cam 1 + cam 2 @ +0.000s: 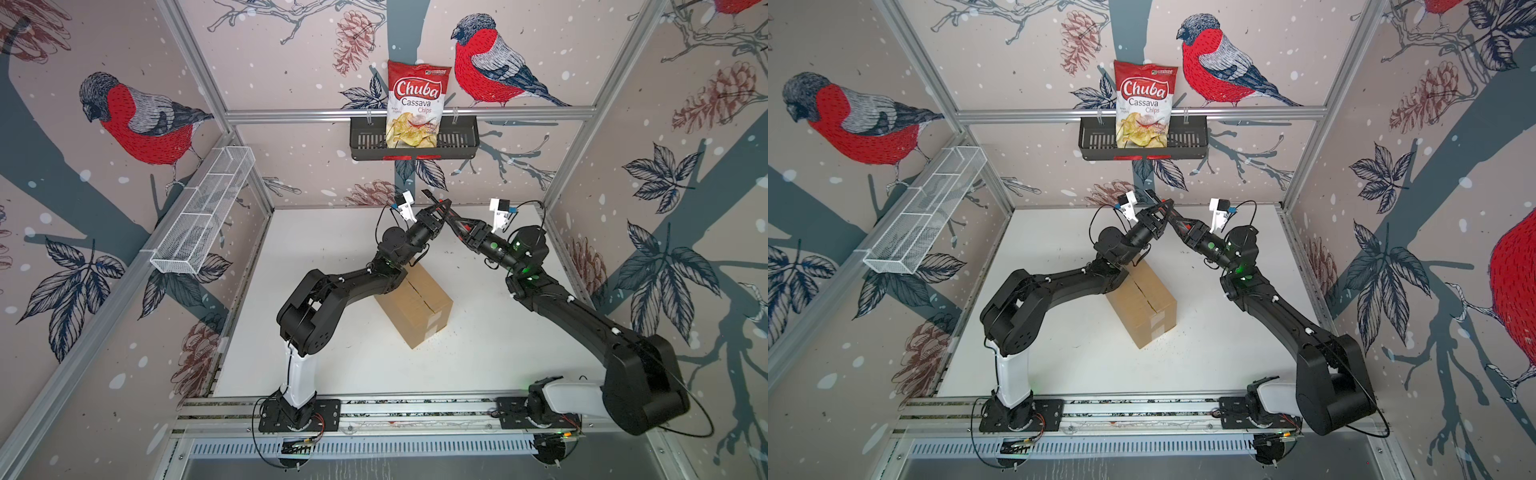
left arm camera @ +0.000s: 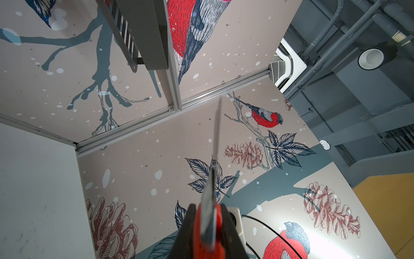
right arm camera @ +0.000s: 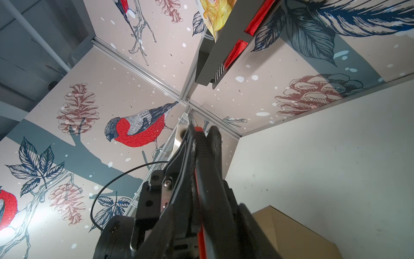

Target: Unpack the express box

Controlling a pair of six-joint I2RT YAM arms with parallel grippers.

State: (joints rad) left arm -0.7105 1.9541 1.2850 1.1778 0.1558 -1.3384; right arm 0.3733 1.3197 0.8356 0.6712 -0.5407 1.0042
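Cardboard first: the plain brown oblong express box (image 1: 415,307) sits near the middle of the white tabletop (image 1: 478,357), turned askew. Its top flaps are down and meet along a centre seam. From my screens, in both top views the left arm's forearm crosses above its far corner, and neither claw touches it.

Both arms are raised, and their tips meet high over the back of the table, well apart from the box. The left gripper (image 1: 439,206) has its jaws clamped on a red-handled cutter (image 2: 207,226). In the left wrist view, the cutter's grey blade (image 2: 216,134) runs straight out past the fingertips, blurred by closeness.

The right gripper (image 3: 201,132) has one black finger (image 3: 190,145) on each side of the same cutter, close against it. I cannot tell whether they are actually pressing it or standing just off it. A corner of the box (image 3: 291,231) shows low in the right wrist view.

On the back wall, a red and white bag of cassava chips (image 1: 417,104) stands in a black slotted metal basket (image 1: 457,141). A white wire-mesh tray (image 1: 203,212) hangs on the left wall.
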